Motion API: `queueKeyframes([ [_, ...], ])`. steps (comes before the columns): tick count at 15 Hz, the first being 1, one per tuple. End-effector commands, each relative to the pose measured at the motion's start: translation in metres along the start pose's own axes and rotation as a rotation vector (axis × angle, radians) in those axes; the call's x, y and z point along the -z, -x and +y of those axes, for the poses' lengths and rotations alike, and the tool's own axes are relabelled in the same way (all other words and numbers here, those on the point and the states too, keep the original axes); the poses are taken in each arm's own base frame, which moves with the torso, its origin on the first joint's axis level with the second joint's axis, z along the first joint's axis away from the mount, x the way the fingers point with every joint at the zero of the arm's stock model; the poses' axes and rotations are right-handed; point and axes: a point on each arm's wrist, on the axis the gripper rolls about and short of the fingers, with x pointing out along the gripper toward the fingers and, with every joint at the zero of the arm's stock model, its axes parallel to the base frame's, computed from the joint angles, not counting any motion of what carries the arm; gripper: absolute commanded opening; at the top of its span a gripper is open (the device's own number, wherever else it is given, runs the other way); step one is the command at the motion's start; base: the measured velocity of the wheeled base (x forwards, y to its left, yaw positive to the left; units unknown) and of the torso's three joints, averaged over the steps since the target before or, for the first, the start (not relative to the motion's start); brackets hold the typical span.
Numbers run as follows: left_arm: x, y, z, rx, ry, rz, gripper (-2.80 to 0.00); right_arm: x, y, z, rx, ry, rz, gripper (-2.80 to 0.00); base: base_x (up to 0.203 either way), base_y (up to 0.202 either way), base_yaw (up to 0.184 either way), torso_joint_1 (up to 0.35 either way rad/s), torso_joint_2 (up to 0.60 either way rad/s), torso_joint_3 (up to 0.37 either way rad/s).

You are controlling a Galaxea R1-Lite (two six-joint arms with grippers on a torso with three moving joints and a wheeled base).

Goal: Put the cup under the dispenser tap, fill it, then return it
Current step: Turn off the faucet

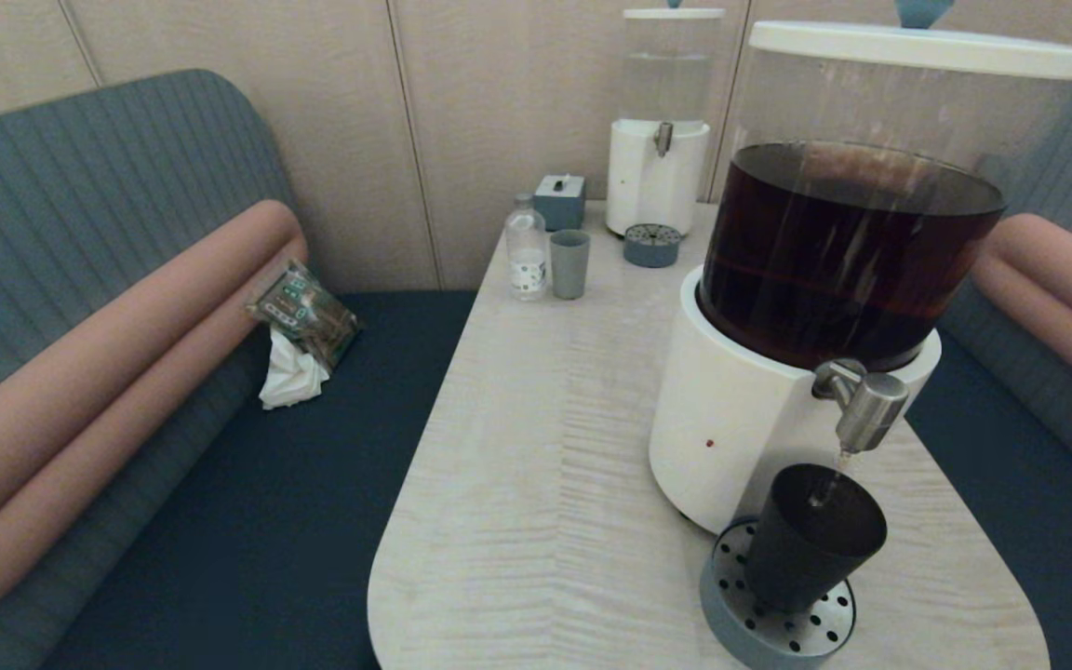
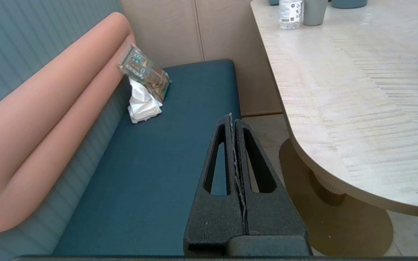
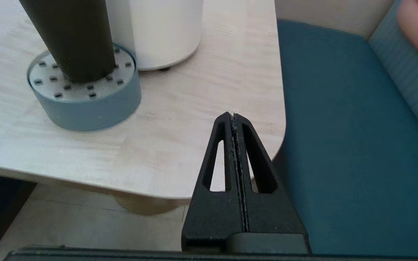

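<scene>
The black cup [image 1: 810, 538] stands upright on the grey perforated drip tray [image 1: 731, 622], straight below the steel dispenser tap [image 1: 864, 404]. A thin brown stream runs from the tap into the cup. The right wrist view shows the cup [image 3: 72, 38] on the drip tray [image 3: 85, 108], some way from my right gripper [image 3: 233, 115], which is shut and empty over the table's near corner. My left gripper [image 2: 232, 116] is shut and empty, hanging over the blue bench seat beside the table. Neither gripper appears in the head view.
The big dispenser [image 1: 834, 270] with dark liquid fills the table's right side. At the far end stand a clear-liquid dispenser [image 1: 659, 140], a water bottle [image 1: 526, 249], a grey-blue cup [image 1: 569, 263] and a small box [image 1: 560, 200]. A snack packet and tissue [image 1: 301, 330] lie on the left bench.
</scene>
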Motion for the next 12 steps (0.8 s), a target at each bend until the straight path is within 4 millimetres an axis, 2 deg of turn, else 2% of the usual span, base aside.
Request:
queueKeyframes([
  [1, 0.0113, -0.0019, -0.0011, 0.005, 0.001, 0.04, -2.8, 0.0008, -0.0003, 0.0001, -0.004, -0.001, -0.001, -2.8, 0.0, 0.0, 0.0, 0.0, 0.0, 0.0],
  [12, 0.0114, -0.0019, -0.0011, 0.005, -0.002, 0.041, -2.8, 0.0008, -0.0003, 0.0001, -0.001, -0.022, 0.0, -2.8, 0.0, 0.0, 0.0, 0.0, 0.0, 0.0],
])
